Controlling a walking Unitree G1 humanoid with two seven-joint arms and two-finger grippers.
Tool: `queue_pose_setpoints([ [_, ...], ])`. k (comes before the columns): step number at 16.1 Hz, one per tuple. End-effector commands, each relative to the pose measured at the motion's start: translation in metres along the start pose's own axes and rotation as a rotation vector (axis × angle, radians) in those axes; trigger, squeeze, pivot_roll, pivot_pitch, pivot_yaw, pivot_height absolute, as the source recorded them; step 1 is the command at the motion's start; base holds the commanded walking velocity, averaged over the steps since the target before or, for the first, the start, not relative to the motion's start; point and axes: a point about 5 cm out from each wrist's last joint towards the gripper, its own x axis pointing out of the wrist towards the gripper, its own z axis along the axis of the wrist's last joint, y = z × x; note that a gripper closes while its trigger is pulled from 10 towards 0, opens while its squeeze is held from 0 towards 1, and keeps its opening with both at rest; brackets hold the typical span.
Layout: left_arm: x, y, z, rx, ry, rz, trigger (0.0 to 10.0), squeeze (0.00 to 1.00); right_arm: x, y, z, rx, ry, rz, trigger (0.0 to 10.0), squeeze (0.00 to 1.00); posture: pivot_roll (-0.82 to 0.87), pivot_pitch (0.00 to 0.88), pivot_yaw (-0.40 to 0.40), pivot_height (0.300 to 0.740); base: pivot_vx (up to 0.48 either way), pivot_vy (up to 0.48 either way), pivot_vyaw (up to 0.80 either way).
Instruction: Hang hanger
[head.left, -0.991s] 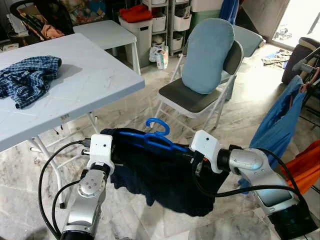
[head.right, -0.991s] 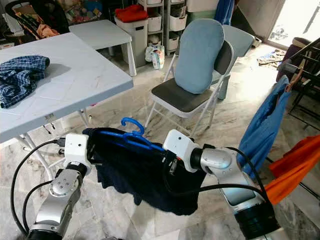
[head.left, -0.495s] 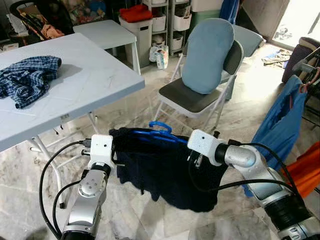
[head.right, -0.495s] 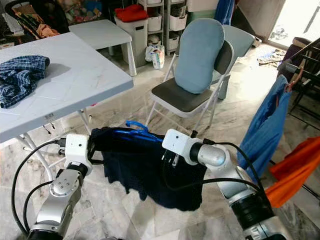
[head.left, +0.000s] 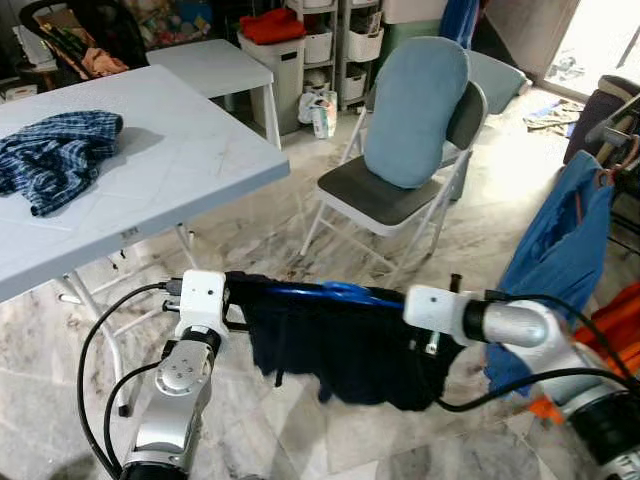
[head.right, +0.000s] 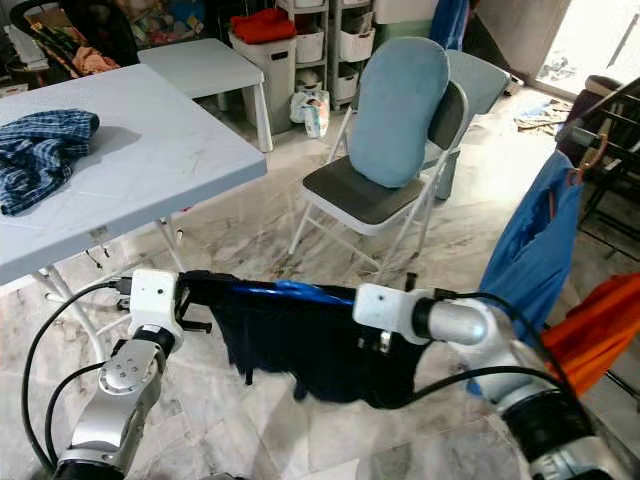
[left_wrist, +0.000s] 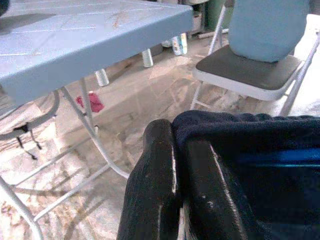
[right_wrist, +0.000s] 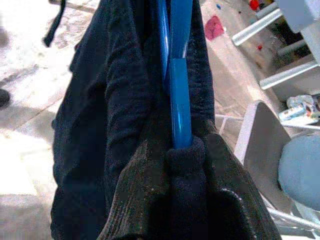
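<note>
White folding table (head.left: 190, 160) at ten o'clock; crumpled blue plaid shirt (head.left: 52, 157) lies on its far-left part. Marble floor (head.left: 270, 225) below, folding chair (head.left: 395, 195) standing at one o'clock.

chair (head.left: 400, 190) ahead (table (head.left: 150, 170) left)

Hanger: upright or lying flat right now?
Held up, not lying flat. The blue hanger runs level between left gripper and right gripper, dark garment draped below.

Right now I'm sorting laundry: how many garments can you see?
4: a dark garment on the blue hanger between both grippers, a plaid shirt on the table, and blue and orange clothes hanging at right. Others may be hidden.
</note>
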Motion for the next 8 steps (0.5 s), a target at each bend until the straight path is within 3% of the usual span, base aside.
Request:
queue_pose_setpoints([
  [1, -0.002, 0.027, -0.001, 0.016, 0.013, 0.104, 0.0, 0.00, -0.021, -0.011, -0.019, 0.026, 0.074, -0.016, 10.0, 0.00, -0.08, 0.000, 0.000, 0.740, 0.000, 0.000, 0.00],
  [4, -0.002, 0.031, -0.002, 0.019, 0.024, 0.114, 0.0, 0.00, -0.035, -0.019, -0.022, 0.021, 0.050, 0.013, 10.0, 0.00, -0.08, 0.000, 0.001, 0.740, 0.000, 0.000, 0.00],
  [6, -0.003, 0.035, -0.005, 0.016, 0.040, 0.129, 0.0, 0.00, -0.052, -0.036, -0.021, 0.050, -0.003, 0.004, 10.0, 0.00, -0.08, 0.000, 0.003, 0.740, 0.000, 0.000, 0.00],
  [7, -0.004, 0.039, -0.009, 0.008, 0.061, 0.140, 0.0, 0.00, -0.066, -0.053, -0.013, 0.104, -0.083, -0.005, 10.0, 0.00, -0.08, 0.000, 0.005, 0.740, 0.000, 0.000, 0.00],
  [8, -0.004, 0.039, -0.009, 0.005, 0.067, 0.141, 0.0, 0.00, -0.070, -0.057, -0.008, 0.120, -0.123, 0.000, 10.0, 0.00, -0.08, 0.000, 0.005, 0.740, 0.000, 0.000, 0.00],
])
